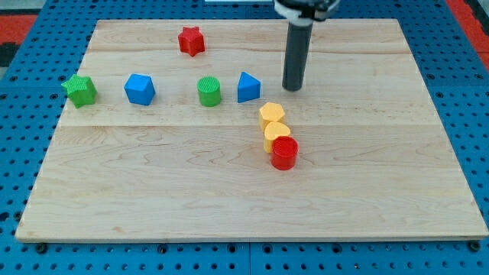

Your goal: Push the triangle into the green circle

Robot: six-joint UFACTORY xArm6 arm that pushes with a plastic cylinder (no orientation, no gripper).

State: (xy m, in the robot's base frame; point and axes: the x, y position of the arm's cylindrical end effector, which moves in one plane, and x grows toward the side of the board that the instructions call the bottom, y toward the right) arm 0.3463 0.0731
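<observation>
A blue triangle block [247,88] stands on the wooden board, a short gap to the right of a green circle block [208,91]. The two are apart. My tip [292,88] rests on the board to the right of the blue triangle, a small gap away from it. The dark rod rises from the tip toward the view's top.
A red star [191,40] lies near the board's top. A blue cube [140,88] and a green star [79,90] lie at the left. Two yellow blocks [271,116] [276,132] and a red cylinder [284,153] form a line below the triangle. The board edge [252,239] runs along the bottom.
</observation>
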